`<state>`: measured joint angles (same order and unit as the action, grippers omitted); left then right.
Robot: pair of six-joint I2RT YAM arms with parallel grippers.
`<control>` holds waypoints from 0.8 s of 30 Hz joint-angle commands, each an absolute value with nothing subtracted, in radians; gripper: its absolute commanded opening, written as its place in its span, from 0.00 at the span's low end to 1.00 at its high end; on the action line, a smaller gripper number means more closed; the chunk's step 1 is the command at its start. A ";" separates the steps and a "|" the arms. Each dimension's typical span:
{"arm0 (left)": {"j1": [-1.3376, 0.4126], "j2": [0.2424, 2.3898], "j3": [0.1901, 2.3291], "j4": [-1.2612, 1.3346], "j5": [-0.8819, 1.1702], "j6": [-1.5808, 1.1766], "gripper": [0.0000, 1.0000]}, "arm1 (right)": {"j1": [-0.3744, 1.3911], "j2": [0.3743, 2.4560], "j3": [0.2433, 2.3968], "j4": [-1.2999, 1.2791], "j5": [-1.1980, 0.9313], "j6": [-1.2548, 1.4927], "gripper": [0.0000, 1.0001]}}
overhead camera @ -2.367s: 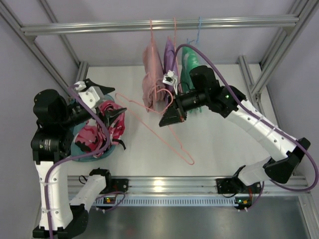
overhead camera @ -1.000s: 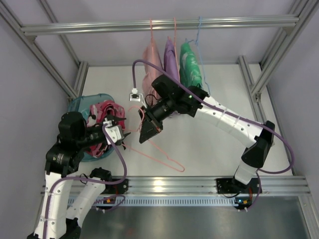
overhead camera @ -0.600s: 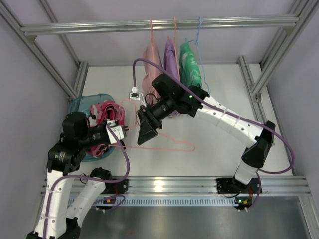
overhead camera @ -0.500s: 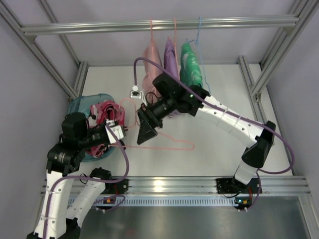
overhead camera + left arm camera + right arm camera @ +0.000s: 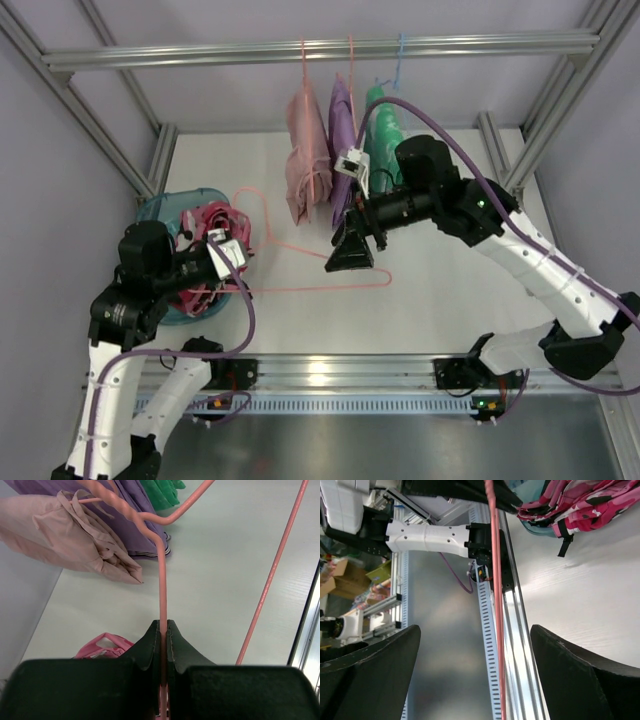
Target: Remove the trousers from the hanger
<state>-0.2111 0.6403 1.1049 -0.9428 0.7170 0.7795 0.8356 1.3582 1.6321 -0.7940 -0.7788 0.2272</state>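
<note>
trousers [image 5: 212,218] partly hidden behind left arm [image 5: 140,268]

Aluminium frame [image 5: 320,48] encloses white table [image 5: 450,290], lilac walls [image 5: 50,180]

Along the far edge of my counter [image 5: 450,290], three pieces hang side by side from the metal rail [image 5: 180,55]: a pale pink garment [image 5: 303,165], a purple garment [image 5: 342,120] just beside it, then a green garment [image 5: 385,130] under a light blue hanger hook [image 5: 398,50]. By the left edge sits a teal tub [image 5: 160,207]
</note>
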 commanded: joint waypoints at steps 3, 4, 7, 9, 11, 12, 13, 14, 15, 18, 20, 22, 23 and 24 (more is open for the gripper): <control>-0.209 0.696 1.184 -0.893 0.761 0.742 0.00 | 0.841 1.281 1.546 -0.818 -0.709 0.138 0.83; -0.209 0.701 1.187 -0.893 0.765 0.738 0.00 | 0.839 1.273 1.525 -0.818 -0.697 0.134 0.82; -0.209 0.710 1.192 -0.891 0.772 0.736 0.00 | 0.839 1.252 1.502 -0.804 -0.683 0.133 0.76; -0.209 0.712 1.190 -0.893 0.776 0.736 0.00 | 0.841 1.252 1.500 -0.801 -0.677 0.129 0.74; -0.209 0.715 1.190 -0.891 0.779 0.735 0.00 | 0.841 1.259 1.500 -0.801 -0.676 0.123 0.70; -0.209 0.715 1.192 -0.891 0.781 0.736 0.00 | 0.839 1.262 1.500 -0.796 -0.675 0.123 0.68; -0.209 0.715 1.192 -0.891 0.781 0.733 0.00 | 0.841 1.264 1.500 -0.796 -0.678 0.121 0.65; -0.209 0.716 1.193 -0.891 0.779 0.732 0.00 | 0.842 1.270 1.500 -0.798 -0.678 0.120 0.63; -0.209 0.716 1.195 -0.893 0.779 0.730 0.00 | 0.841 1.273 1.502 -0.801 -0.678 0.117 0.60; -0.209 0.715 1.197 -0.891 0.775 0.730 0.00 | 0.844 1.279 1.500 -0.816 -0.672 0.095 0.54; -0.209 0.718 1.200 -0.891 0.773 0.723 0.00 | 0.847 1.275 1.497 -0.827 -0.660 0.072 0.51; -0.209 0.719 1.198 -0.891 0.773 0.718 0.00 | 0.851 1.269 1.488 -0.831 -0.649 0.063 0.50; -0.209 0.719 1.197 -0.891 0.775 0.716 0.00 | 0.856 1.266 1.485 -0.831 -0.646 0.063 0.49; -0.209 0.719 1.197 -0.893 0.776 0.715 0.00 | 0.854 1.262 1.483 -0.833 -0.646 0.060 0.45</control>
<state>-0.2111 0.7116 1.1618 -0.9421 0.7441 0.7292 0.8421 1.2789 1.4902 -0.8314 -0.6613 0.0956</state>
